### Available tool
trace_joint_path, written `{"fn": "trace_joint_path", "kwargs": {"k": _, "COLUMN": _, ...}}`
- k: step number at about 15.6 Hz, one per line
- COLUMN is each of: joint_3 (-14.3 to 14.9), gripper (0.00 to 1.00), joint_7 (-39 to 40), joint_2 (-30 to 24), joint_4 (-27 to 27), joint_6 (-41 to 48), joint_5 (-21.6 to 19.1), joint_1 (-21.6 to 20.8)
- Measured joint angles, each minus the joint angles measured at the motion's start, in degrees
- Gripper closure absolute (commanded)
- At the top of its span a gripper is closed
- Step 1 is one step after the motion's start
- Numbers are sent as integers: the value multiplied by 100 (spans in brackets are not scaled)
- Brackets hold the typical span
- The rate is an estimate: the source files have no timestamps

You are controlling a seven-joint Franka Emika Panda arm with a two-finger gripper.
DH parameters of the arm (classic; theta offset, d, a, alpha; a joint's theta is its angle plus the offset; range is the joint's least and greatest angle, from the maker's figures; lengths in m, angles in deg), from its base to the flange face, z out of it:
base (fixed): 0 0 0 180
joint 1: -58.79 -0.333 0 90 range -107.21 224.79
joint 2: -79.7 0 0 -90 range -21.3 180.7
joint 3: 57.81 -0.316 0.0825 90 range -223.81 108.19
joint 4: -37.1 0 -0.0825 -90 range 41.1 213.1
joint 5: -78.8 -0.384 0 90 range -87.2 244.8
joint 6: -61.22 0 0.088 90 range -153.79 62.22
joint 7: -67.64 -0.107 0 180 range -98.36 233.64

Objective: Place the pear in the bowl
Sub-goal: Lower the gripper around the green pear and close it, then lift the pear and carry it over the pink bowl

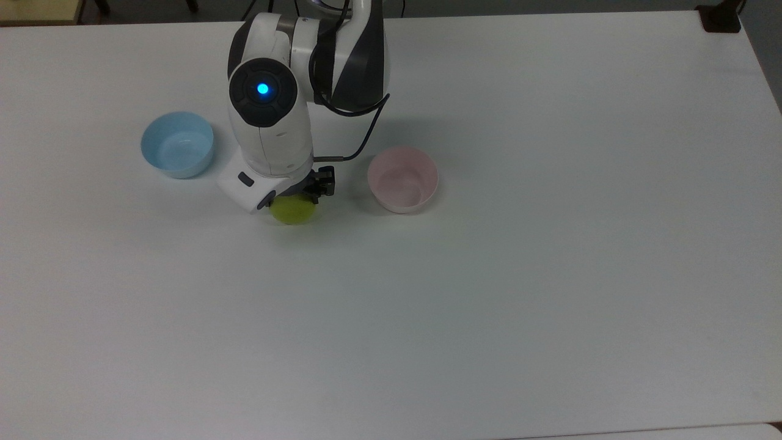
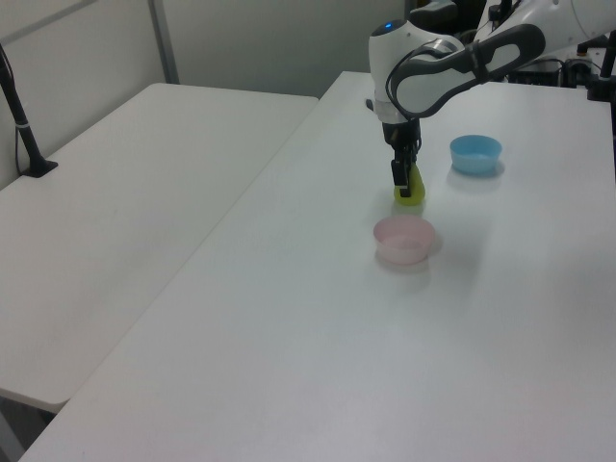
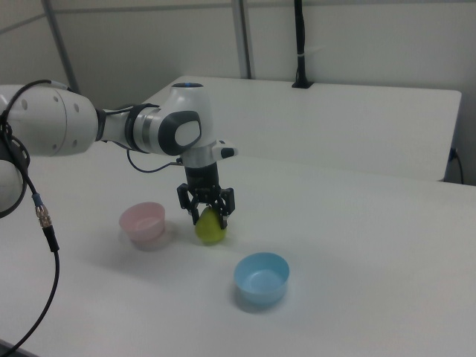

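White table [image 1: 550, 275]; second table [image 2: 125, 192] beside; grey wall [image 3: 357, 37] behind.

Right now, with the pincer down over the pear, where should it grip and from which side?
Grip the pear across its narrow upper neck, coming straight down from above. It stands upright on the table, tapering toward the top. The pincer already grips that neck, fingers closed on either side.

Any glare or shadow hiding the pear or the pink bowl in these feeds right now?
Top view: even light; the arm covers only the top of the small yellow-green pear, not shadow. Right view: hand down over the pear, pale pink plastic bowl clear with a soft shadow. Left view: no glare on the white table.
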Motion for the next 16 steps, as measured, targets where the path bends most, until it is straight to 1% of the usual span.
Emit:
{"fn": "trace_joint_path", "kwargs": {"k": 2, "joint_3": 5, "gripper": 76, "joint_7": 0, "joint_2": -43, "joint_4": -29, "joint_6": 2, "joint_5": 0, "joint_1": -2}}
{"fn": "trace_joint_path", "kwargs": {"k": 4, "joint_3": 20, "gripper": 76, "joint_7": 0, "joint_2": -239, "joint_4": -87, "joint_6": 113, "joint_5": -1, "joint_1": -3}}
{"fn": "trace_joint_path", "kwargs": {"k": 5, "joint_3": 24, "gripper": 75, "joint_7": 0, "joint_2": -396, "joint_4": -114, "joint_6": 236, "joint_5": -2, "joint_1": -3}}
{"fn": "trace_joint_path", "kwargs": {"k": 6, "joint_3": 24, "gripper": 75, "joint_7": 0, "joint_2": -751, "joint_4": -126, "joint_6": 447, "joint_5": -4, "joint_1": -7}}
{"fn": "trace_joint_path", "kwargs": {"k": 8, "joint_3": 28, "gripper": 72, "joint_7": -33, "joint_2": -1046, "joint_4": -119, "joint_6": 594, "joint_5": -29, "joint_1": -59}}
{"fn": "trace_joint_path", "kwargs": {"k": 10, "joint_3": 37, "gripper": 68, "joint_7": -226, "joint_2": -1176, "joint_4": -114, "joint_6": 632, "joint_5": -52, "joint_1": -292}}
{"fn": "trace_joint_path", "kwargs": {"k": 14, "joint_3": 47, "gripper": 68, "joint_7": -940, "joint_2": -1149, "joint_4": -87, "joint_6": 632, "joint_5": -53, "joint_1": -1118}}
{"fn": "trace_joint_path", "kwargs": {"k": 16, "joint_3": 46, "gripper": 68, "joint_7": -1117, "joint_2": -1123, "joint_4": -65, "joint_6": 632, "joint_5": -53, "joint_1": -1358}}
